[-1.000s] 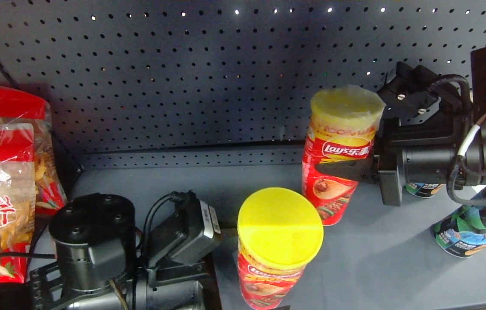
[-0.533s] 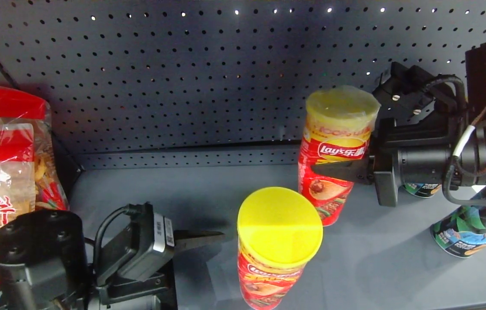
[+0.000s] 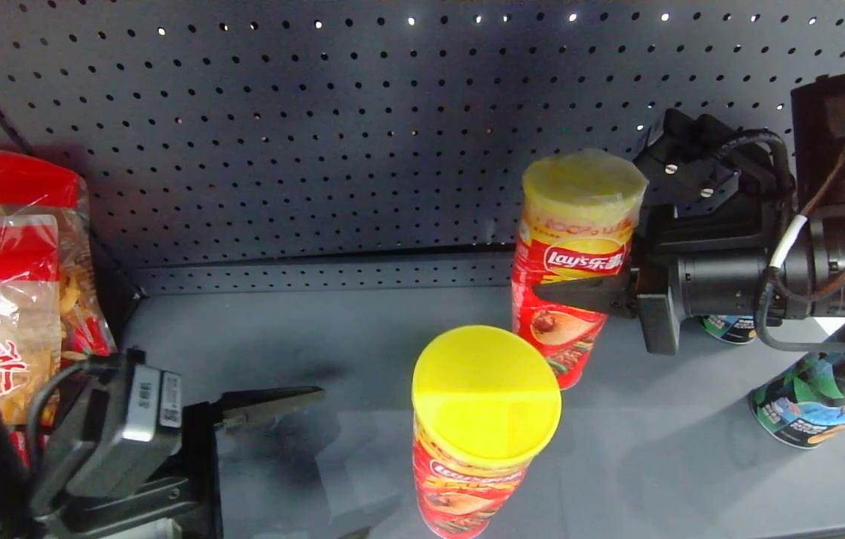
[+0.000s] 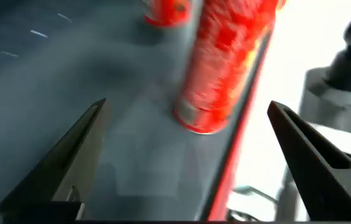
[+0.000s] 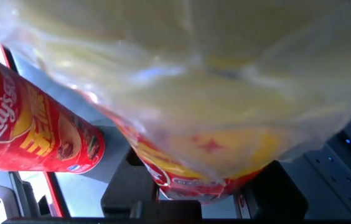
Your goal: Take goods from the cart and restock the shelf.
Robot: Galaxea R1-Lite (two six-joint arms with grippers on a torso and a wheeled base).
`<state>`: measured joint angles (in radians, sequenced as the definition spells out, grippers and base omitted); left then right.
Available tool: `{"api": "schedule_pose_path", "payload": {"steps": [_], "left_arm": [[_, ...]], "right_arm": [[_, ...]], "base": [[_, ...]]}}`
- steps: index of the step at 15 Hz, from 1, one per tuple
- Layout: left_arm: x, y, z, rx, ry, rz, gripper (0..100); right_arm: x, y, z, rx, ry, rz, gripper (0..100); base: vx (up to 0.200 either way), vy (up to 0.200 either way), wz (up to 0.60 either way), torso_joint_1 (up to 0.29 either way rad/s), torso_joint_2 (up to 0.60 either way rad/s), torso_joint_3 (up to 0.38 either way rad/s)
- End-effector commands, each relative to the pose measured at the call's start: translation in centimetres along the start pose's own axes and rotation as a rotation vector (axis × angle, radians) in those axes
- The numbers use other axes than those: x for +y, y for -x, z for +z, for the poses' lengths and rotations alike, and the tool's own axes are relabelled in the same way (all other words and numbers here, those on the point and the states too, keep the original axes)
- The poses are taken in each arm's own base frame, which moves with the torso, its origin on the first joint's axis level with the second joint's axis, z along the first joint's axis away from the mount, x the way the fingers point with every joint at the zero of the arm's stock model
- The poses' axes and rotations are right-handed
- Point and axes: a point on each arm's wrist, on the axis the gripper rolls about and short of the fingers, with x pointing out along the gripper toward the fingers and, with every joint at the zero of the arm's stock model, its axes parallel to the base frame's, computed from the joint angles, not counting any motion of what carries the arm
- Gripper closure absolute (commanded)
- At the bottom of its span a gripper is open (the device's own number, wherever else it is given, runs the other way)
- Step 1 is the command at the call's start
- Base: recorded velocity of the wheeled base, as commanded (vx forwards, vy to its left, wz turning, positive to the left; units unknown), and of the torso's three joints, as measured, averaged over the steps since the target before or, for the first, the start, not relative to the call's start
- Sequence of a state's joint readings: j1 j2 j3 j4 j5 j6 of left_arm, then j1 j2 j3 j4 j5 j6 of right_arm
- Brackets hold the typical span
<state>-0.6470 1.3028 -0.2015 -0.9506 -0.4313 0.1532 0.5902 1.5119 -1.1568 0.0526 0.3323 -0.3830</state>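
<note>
A red chip can (image 3: 575,262) with a film-wrapped yellow lid is slightly tilted near the shelf's back right, and my right gripper (image 3: 579,290) is shut on its middle. In the right wrist view this held can (image 5: 213,124) is very close. A second red chip can (image 3: 486,419) with a bright yellow lid stands upright near the shelf's front edge; it shows as the red can (image 5: 32,137) and, blurred, as the can (image 4: 225,62). My left gripper (image 4: 187,106) is open with nothing in it, low at the front left, one finger (image 3: 272,403) pointing at that front can from a distance.
Red snack bags (image 3: 3,299) fill the shelf's left end. Dark printed cans (image 3: 819,404) stand at the right, one (image 3: 729,328) under my right arm. A pegboard wall (image 3: 317,135) closes the back. Bare grey shelf floor (image 3: 280,337) lies between the bags and the chip cans.
My left arm has pulled back to the left, away from the front can, with its fingers open. My right gripper has carried the held can a little to the left.
</note>
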Motion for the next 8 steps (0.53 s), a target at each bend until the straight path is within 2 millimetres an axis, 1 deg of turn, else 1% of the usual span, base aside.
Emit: {"api": "schedule_pose_path", "payload": {"steps": [1, 2, 4, 6, 7, 8], "left_arm": [[1.5, 5.1, 1.1, -0.060, -0.091, 0.276, 0], [1.8, 6.8, 1.2, -0.071, -0.113, 0.368, 0], [0.7, 9.1, 1.1, -0.118, -0.153, 0.435, 0], [-1.0, 10.4, 0.2, -0.126, -0.157, 0.491, 0], [-1.5, 10.8, -0.2, -0.115, -0.149, 0.531, 0], [-2.2, 11.4, -0.7, -0.098, -0.112, 0.575, 0]], "right_arm": [[-0.1, -0.3, 0.0, 0.004, -0.001, 0.003, 100], [-0.1, -0.2, 0.1, -0.001, 0.001, 0.000, 100], [-0.2, -0.2, 0.2, -0.004, 0.002, -0.001, 100], [-0.2, -0.3, 0.2, -0.003, 0.002, 0.000, 100], [-0.2, -0.2, 0.2, -0.005, 0.002, 0.001, 100], [-0.2, -0.2, 0.3, -0.007, -0.003, 0.000, 100]], "base": [[0.000, 0.000, 0.00, 0.000, 0.00, 0.000], [0.000, 0.000, 0.00, 0.000, 0.00, 0.000], [0.000, 0.000, 0.00, 0.000, 0.00, 0.000], [0.000, 0.000, 0.00, 0.000, 0.00, 0.000], [0.000, 0.000, 0.00, 0.000, 0.00, 0.000], [0.000, 0.000, 0.00, 0.000, 0.00, 0.000]]}}
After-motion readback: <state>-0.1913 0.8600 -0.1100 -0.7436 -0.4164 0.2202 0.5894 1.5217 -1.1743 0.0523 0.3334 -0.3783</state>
